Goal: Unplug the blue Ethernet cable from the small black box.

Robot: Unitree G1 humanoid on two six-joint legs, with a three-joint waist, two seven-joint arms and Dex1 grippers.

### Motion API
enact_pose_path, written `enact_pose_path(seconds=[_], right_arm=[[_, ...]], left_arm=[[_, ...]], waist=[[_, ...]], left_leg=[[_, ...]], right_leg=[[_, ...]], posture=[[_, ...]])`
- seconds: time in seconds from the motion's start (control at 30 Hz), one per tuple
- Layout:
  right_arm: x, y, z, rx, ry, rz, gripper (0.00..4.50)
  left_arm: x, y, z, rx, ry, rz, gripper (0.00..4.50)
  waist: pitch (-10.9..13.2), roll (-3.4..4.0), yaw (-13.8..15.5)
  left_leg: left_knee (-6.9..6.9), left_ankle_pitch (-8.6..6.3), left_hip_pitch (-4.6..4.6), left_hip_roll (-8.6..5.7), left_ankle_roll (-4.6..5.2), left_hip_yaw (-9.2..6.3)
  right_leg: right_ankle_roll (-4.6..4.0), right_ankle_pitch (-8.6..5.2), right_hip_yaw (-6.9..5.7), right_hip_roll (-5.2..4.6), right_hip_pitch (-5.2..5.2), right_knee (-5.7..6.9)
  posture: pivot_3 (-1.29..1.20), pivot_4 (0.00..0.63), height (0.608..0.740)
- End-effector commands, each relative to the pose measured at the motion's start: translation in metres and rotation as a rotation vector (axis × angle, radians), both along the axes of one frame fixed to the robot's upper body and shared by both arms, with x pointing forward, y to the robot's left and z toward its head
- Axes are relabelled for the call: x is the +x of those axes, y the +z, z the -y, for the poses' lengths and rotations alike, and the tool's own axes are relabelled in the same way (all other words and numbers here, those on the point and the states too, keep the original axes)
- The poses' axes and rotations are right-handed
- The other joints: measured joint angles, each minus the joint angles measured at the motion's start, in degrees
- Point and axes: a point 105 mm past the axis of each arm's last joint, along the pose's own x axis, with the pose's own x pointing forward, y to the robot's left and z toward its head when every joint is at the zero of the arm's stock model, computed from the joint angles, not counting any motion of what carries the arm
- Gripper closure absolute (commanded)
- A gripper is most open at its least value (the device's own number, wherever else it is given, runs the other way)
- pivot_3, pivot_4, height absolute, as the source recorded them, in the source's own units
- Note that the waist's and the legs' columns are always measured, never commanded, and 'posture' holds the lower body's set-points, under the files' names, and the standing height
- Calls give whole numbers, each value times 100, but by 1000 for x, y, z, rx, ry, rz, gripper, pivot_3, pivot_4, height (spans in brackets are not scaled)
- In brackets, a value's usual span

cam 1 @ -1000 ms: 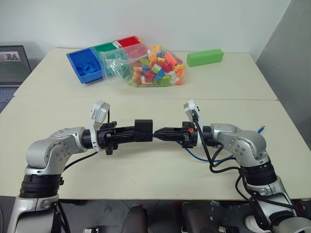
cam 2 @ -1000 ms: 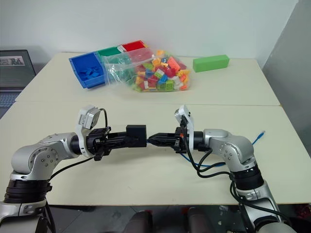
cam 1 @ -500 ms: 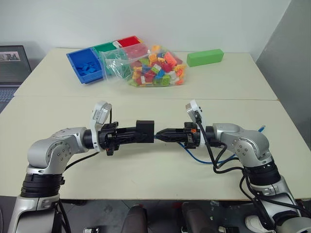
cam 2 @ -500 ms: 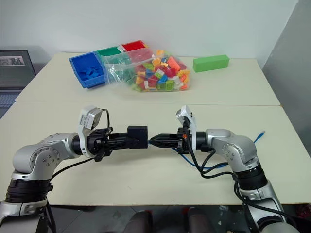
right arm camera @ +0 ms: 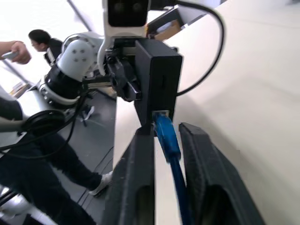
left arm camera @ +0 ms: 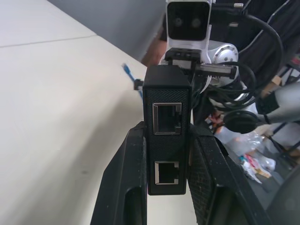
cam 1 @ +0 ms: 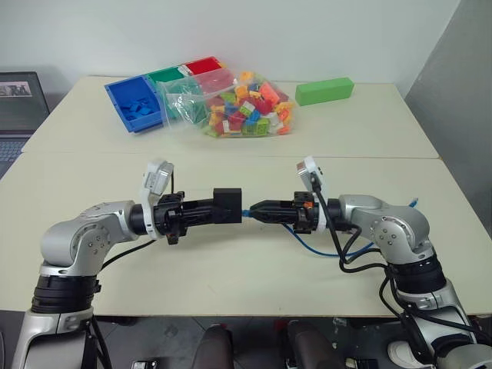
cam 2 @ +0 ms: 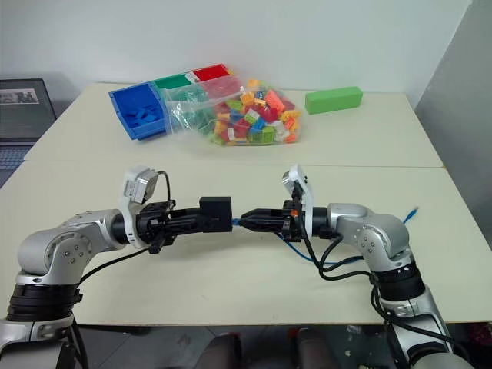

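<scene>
My left gripper (cam 1: 218, 209) is shut on the small black box (cam 1: 227, 204), holding it level above the table; two empty ports on the small black box (left arm camera: 167, 136) face the left wrist camera. The blue Ethernet cable (right arm camera: 166, 140) is plugged into the box's (right arm camera: 157, 79) far side. My right gripper (cam 1: 257, 210) points at the box from the right, its fingers (right arm camera: 199, 154) slightly apart on either side of the cable just behind the plug. From there the cable (cam 1: 315, 247) loops down onto the table, and its free end (cam 1: 413, 204) lies at the right.
At the back of the table (cam 1: 231, 261) stand a blue bin (cam 1: 134, 104) with green and red bins beside it, a clear bag of coloured bricks (cam 1: 242, 104) and a green block (cam 1: 324, 91). A laptop (cam 1: 19, 100) sits at far left. A person (right arm camera: 33, 40) shows in the right wrist view.
The right gripper's fingers have parted a little around the cable, and a short bit of blue now shows between its tips and the box. The left gripper and box have not moved.
</scene>
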Motion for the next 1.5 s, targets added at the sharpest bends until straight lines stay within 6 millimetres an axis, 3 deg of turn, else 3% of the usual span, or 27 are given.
enact_pose_path(seconds=[0.03,0.13,0.5,0.97,1.5], right_arm=[[-8,18,-2,71,32,11,2589],[-6,17,1,73,18,-11,1936],[-6,-3,-5,55,-14,-52,1920],[-12,-2,-20,87,13,-64,1920],[-12,-3,-17,91,20,-79,1920]], left_arm=[[-2,8,-2,-9,1,42,3708],[-3,8,-1,-9,-8,40,3708],[-5,11,2,-22,-37,41,3708],[-3,12,3,-28,-30,43,3708],[-2,10,2,-27,-25,40,3708]], waist=[[0,0,0],[0,1,0],[1,1,-6],[1,2,-6],[1,2,-6]], left_leg=[[-1,0,0,0,0,0],[-2,0,-1,0,0,0],[-2,0,-1,0,0,2],[-3,0,-2,0,0,1],[-3,0,-2,0,0,1]], right_leg=[[0,0,0,0,-1,0],[0,0,0,0,-1,-1],[0,0,1,0,-2,-2],[0,0,1,0,-2,-2],[0,0,1,0,-3,-2]], posture=[[0,150,740],[0,150,740],[0,150,740],[0,150,740],[0,150,740]])
